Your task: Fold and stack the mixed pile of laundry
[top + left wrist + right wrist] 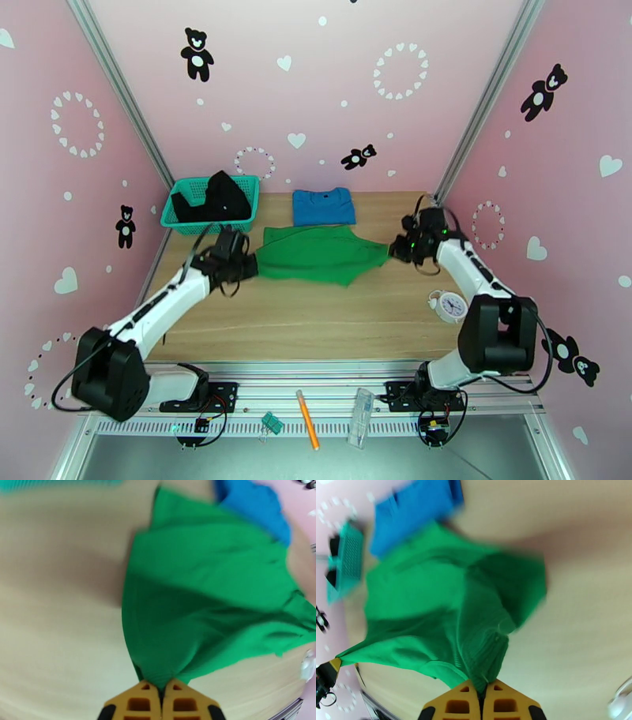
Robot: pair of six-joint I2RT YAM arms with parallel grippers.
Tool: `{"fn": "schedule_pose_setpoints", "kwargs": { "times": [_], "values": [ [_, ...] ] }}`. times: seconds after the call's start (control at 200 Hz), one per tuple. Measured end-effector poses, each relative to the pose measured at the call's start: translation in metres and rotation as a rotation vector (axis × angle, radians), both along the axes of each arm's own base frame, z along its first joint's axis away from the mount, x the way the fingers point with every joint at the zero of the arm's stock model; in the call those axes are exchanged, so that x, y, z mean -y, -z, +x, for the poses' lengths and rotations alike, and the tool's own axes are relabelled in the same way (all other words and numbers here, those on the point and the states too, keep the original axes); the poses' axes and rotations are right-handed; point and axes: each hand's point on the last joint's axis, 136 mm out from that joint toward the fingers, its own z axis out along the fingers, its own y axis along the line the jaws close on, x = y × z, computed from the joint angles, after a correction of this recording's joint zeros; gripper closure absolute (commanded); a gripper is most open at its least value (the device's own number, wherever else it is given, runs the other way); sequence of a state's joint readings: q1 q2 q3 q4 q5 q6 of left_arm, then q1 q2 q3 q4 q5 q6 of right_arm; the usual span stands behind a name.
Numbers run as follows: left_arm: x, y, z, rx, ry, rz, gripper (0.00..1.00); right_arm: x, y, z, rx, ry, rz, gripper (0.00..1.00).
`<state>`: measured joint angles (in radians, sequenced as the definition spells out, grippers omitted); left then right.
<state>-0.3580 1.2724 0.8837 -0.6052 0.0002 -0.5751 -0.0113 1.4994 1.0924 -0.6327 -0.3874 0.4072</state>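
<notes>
Two robot arms hold one piece of laundry between them. The left gripper (161, 686), jaws pressed together with no gap showing, pinches a gathered corner of cloth, and the right gripper (484, 687) is clamped just as tightly on a bunched edge at the opposite end. Between them the green garment (320, 253) stretches across the middle of the table (316, 324), drawn to a point at each held end and creased through its middle. Just beyond it, on the side away from the arms, the blue shirt (322, 206) lies folded flat. Beyond the left gripper, the black garment (217, 197) sits heaped in the teal basket (178, 225). A white clock (452, 305) stands on the near side of the right gripper, well apart from the cloth. The step in hand appears to be spreading the green piece for folding. Doing it well likely means moving both arms at matching height and pace. The cloth should be taut enough to pull out the wrinkles without slipping from either grip, and it should be set down square, short of the blue shirt so the finished fold is not dragged.
</notes>
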Motion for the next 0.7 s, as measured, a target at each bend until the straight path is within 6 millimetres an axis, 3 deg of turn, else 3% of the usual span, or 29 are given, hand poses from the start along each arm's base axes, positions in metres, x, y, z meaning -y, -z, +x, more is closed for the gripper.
{"fn": "schedule_pose_setpoints", "kwargs": {
  "times": [0.2, 0.39, 0.536, 0.701],
  "values": [
    [-0.019, 0.016, -0.032, 0.009, -0.122, -0.036, 1.0, -0.009, 0.012, -0.033, -0.003, -0.039, -0.078, 1.0],
    [-0.028, 0.023, -0.04, -0.001, -0.191, -0.041, 1.0, 0.004, 0.011, -0.052, 0.001, -0.022, -0.149, 1.0],
    [-0.037, 0.028, -0.046, -0.009, -0.238, -0.026, 1.0, 0.0, 0.006, -0.068, 0.004, -0.039, -0.162, 1.0],
    [-0.044, 0.039, -0.056, -0.038, -0.28, -0.011, 1.0, -0.008, 0.044, -0.105, -0.111, -0.058, -0.169, 1.0]
  ]
}}
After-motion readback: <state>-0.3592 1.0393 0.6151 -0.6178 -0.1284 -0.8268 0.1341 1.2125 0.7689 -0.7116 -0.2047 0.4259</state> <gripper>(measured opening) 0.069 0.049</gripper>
